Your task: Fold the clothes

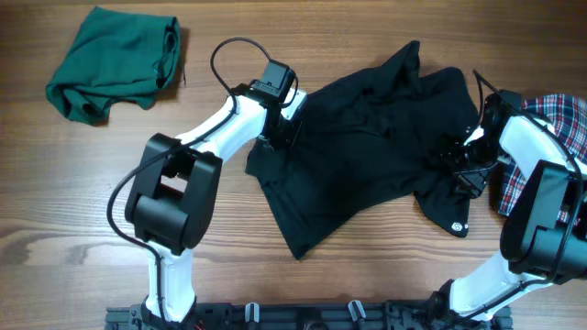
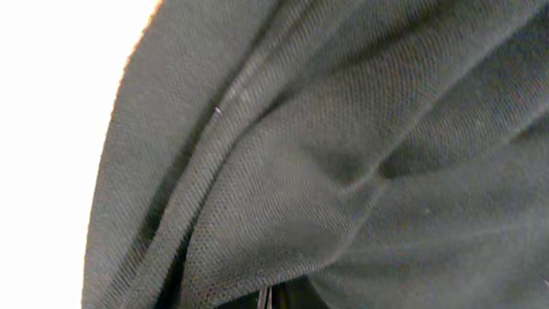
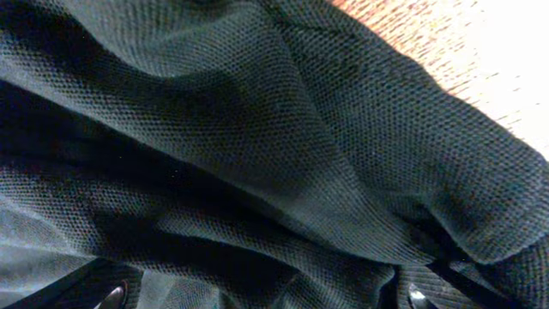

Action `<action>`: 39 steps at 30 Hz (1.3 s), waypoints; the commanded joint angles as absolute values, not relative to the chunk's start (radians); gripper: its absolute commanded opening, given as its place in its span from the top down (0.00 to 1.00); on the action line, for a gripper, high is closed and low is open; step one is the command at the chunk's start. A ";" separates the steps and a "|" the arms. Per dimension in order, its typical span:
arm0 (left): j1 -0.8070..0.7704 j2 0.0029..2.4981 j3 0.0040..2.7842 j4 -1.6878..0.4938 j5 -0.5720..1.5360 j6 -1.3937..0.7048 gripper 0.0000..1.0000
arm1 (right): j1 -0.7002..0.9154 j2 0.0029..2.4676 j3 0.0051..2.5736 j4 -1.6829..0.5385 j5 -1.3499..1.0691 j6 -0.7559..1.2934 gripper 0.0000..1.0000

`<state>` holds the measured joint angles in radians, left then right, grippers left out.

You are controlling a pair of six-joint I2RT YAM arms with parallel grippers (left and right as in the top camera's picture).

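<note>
The black top is spread in loose, crumpled folds at the middle of the counter, a small white logo showing at its near right corner. Its left edge is pinched by the left tool, which is closed on the cloth; bunched folds fill the left wrist view. The right tool is set down on the top's right side, its fingertips held wide apart. A green garment is heaped at the far left. A plaid garment lies at the right edge.
</note>
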<state>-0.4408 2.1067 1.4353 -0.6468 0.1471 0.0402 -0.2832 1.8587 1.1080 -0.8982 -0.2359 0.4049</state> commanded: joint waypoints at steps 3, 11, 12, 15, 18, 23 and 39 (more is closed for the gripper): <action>-0.305 2.194 1.413 -0.606 -0.051 0.070 0.96 | -0.284 1.864 1.092 -0.867 -0.259 0.366 0.08; -0.164 2.194 1.413 -0.550 -0.059 0.147 0.96 | -0.284 1.864 1.092 -0.859 -0.258 0.367 0.08; -0.154 2.194 1.413 -0.532 -0.067 0.158 0.96 | -0.284 1.864 1.092 -0.855 -0.250 0.368 0.07; -0.138 2.194 1.413 -0.452 -0.111 0.166 0.96 | -0.284 1.864 1.092 -0.853 -0.224 0.370 0.07; -0.134 2.194 1.413 -0.355 -0.194 0.181 0.96 | -0.284 1.864 1.092 -0.859 -0.198 0.388 0.06; -0.134 2.193 1.413 -0.184 -0.439 0.236 0.96 | -0.284 1.864 1.092 -0.875 -0.159 0.396 0.05; -0.363 1.860 1.411 -0.732 0.171 -0.088 0.96 | -0.284 1.864 1.092 -0.875 -0.226 0.392 0.04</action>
